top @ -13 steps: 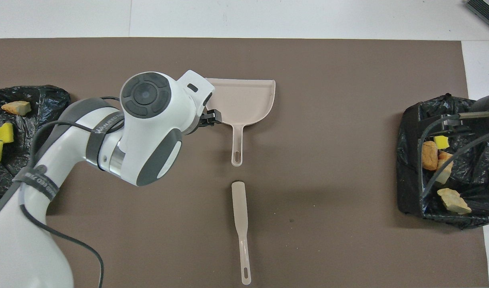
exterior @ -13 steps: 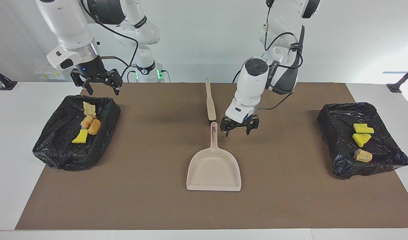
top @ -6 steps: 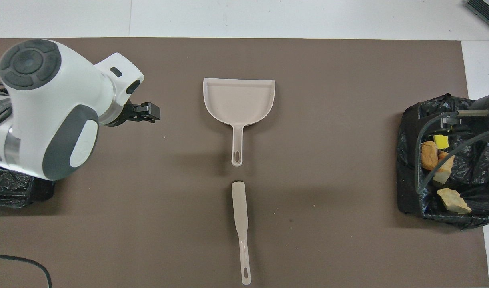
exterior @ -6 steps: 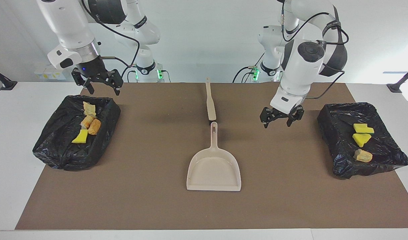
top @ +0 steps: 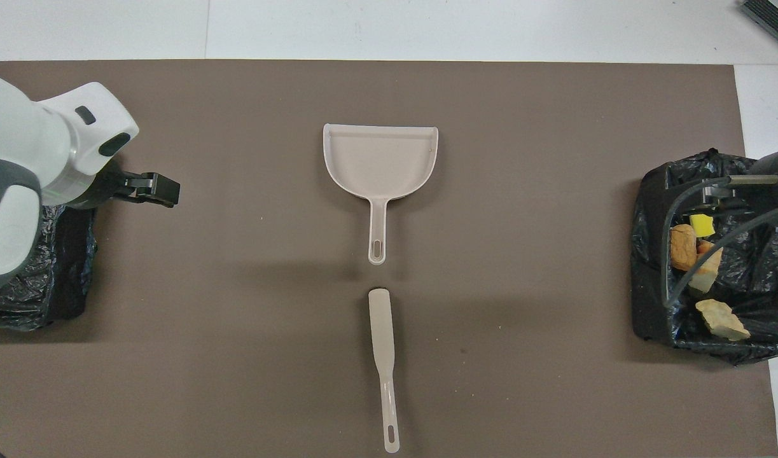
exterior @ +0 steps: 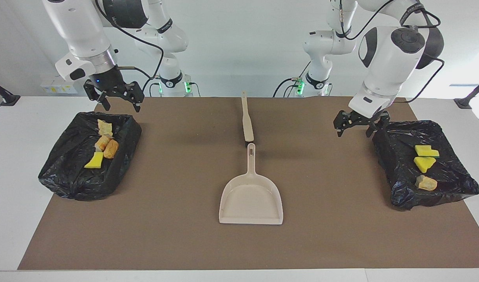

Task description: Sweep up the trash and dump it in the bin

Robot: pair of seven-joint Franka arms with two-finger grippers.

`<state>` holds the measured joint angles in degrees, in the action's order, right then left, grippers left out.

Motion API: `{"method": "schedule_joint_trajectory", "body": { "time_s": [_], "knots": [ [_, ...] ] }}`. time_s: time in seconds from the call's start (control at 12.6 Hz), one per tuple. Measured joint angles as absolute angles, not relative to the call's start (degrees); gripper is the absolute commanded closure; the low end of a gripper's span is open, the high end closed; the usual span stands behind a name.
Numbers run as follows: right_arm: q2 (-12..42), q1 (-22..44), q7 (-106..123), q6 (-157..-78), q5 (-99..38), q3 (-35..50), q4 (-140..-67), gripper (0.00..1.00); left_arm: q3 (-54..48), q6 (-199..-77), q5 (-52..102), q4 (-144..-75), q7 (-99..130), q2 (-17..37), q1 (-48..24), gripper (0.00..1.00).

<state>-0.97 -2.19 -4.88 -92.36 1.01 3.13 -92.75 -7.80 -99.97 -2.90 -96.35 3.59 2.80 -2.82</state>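
The trash lies in two black-bagged bins. Yellow and golden-brown pieces (exterior: 104,145) sit in the bin (exterior: 67,176) at the right arm's end; its pieces (top: 683,246) also show in the overhead view. More yellow and brown pieces (exterior: 424,162) lie in the bin (exterior: 396,156) at the left arm's end. My right gripper (exterior: 122,106) hangs open and empty over its bin's half away from the robots. Above the mat, just beside the other bin, my left gripper (exterior: 353,131) is open and empty.
A beige dustpan (exterior: 251,199) lies mid-mat, handle toward the robots. A beige brush-like stick (exterior: 247,121) lies in line with it, nearer to the robots. In the overhead view they are the dustpan (top: 380,156) and the stick (top: 382,337).
My left gripper has left the spot beside the dustpan's handle, swinging up and across to the bin at the left arm's end. The right arm has barely moved.
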Motion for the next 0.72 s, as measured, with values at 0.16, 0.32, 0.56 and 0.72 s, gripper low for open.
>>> {"method": "schedule_joint_trajectory", "body": {
  "time_s": [0.16, 0.32, 0.56, 0.72],
  "knots": [
    [-1.0, -2.2, -4.9, -92.4, 1.0, 3.1, -92.8, 0.00, -7.7, -97.0, -2.6, -96.3, 1.2, -0.2, -0.7, 0.00],
    [-1.0, -2.2, -4.9, -92.4, 1.0, 3.1, -92.8, 0.00, -7.7, -94.0, -2.2, -96.3, -1.3, -3.2, 1.0, 0.00],
    [-1.0, -2.2, -4.9, -92.4, 1.0, 3.1, -92.8, 0.00, -7.4, -89.6, -1.7, -94.8, -2.6, -5.8, 2.7, 0.00],
    [-1.0, -2.2, -4.9, -92.4, 1.0, 3.1, -92.8, 0.00, -6.8, -83.8, -1.7, -90.6, -2.6, -6.3, 2.8, 0.00]
  ]
}}
